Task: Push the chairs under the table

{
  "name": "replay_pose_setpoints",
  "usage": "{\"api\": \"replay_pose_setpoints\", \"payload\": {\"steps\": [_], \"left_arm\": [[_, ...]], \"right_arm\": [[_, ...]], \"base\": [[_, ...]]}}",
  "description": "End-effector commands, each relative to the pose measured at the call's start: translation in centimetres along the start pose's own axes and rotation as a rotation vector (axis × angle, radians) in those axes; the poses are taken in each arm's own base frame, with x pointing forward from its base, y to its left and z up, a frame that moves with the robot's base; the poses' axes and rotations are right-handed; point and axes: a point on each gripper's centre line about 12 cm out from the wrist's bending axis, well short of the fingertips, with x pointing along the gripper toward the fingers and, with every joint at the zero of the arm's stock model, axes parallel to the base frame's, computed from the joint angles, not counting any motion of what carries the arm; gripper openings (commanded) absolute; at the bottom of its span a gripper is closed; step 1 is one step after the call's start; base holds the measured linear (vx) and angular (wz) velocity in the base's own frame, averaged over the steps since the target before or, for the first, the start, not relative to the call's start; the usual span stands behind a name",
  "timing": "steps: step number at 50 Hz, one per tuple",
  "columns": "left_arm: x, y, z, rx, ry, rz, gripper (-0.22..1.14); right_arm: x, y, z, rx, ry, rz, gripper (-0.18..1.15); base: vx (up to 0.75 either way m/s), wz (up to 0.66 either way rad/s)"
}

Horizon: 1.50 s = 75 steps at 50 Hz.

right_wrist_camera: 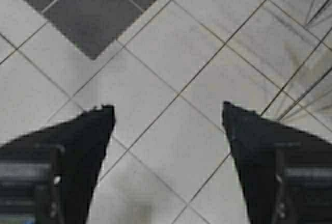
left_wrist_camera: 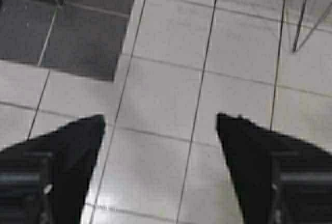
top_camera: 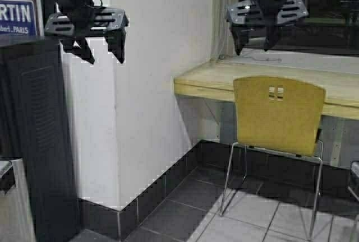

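Approach stage, as I judge it — no contact with anything yet. Left gripper (top_camera: 100, 49) held high, fingers spread wide, nothing between them; left wrist view shows floor tiles below the left gripper (left_wrist_camera: 160, 125). Right gripper (top_camera: 257, 39) likewise raised, spread wide and empty; its wrist view shows the right gripper (right_wrist_camera: 168, 115) over tile, with thin chrome lines at the edge, probably chair legs.

Chair (top_camera: 279, 116) stands below and slightly to the right of the right gripper, well off to the right of the left one. Its back faces the robot, and its seat looks partly tucked beneath the table (top_camera: 207, 82). The table edge runs just under the right gripper, behind the chair back.

Next move likely calls for closing in on the chair and bringing a gripper down to backrest height, then pressing squarely so the legs slide straight.

Writing: sign (top_camera: 18, 17) beside the left gripper reads "RTIN" with "PARIS" beneath — the rest is cut off.
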Motion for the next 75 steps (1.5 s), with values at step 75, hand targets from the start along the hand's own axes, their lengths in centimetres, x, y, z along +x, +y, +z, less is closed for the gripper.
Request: {"api": "replay_pose_setpoints", "payload": {"steps": [75], "left_arm": [[0.2,0.3,0.9,-0.037,-0.018,0.005,0.97]], "right_arm": [[1.1,-0.6,-0.6,0.001,0.061,-0.049,0.96]], "base": [[-0.14,-0.23]]}}
